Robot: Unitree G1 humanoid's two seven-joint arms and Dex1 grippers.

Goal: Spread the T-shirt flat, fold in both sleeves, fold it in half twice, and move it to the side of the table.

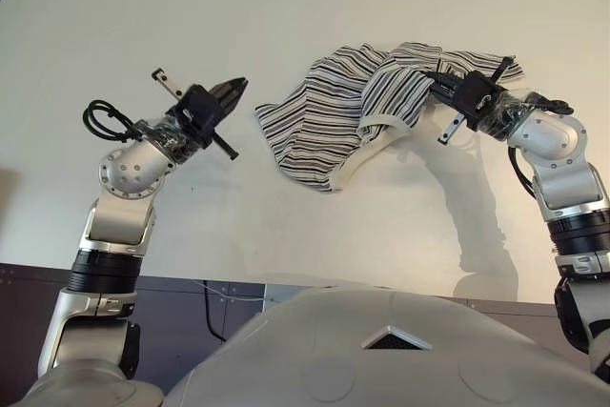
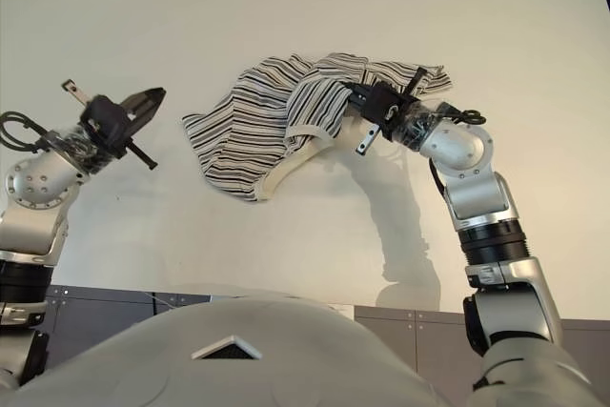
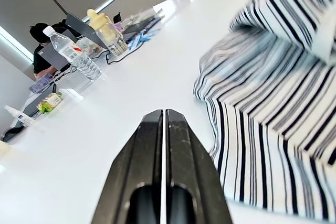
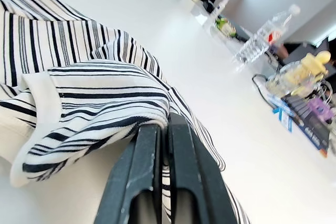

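Spotter: Closest to the lens are the two fingers of your left tool (image 3: 164, 114), pressed flat against each other with nothing between them. It is clenched and empty.

Operator: And the right one?

Spotter: Your right tool (image 4: 166, 120) is clamped on a fold of the striped T-shirt (image 1: 315, 126). The cloth drapes over its fingertips and is lifted a little off the white counter (image 1: 191, 7) at that end.

Operator: Where does the shirt lie?

Spotter: It sits bunched in the middle of the counter, between your two arms. Its long axis runs crosswise, from the loose end near your left tool, slanting away from you, to the gathered end in your right tool. A cream ribbed edge (image 1: 374, 136) curls out on the side nearer you. I judge the spreading step unfinished, with no sleeve laid out yet.

Operator: So which arm goes next?

Spotter: Your left, I think. It hovers just beside the shirt's loose end, apart from it, with the fingers pointing toward the cloth. That end lies to the tool's right, toward the centre of the counter. You would need to release the fingers before they can take the edge. Pulling outward along that crosswise axis, against the right tool's hold, should open the bunch. I cannot tell which seam you would catch there.
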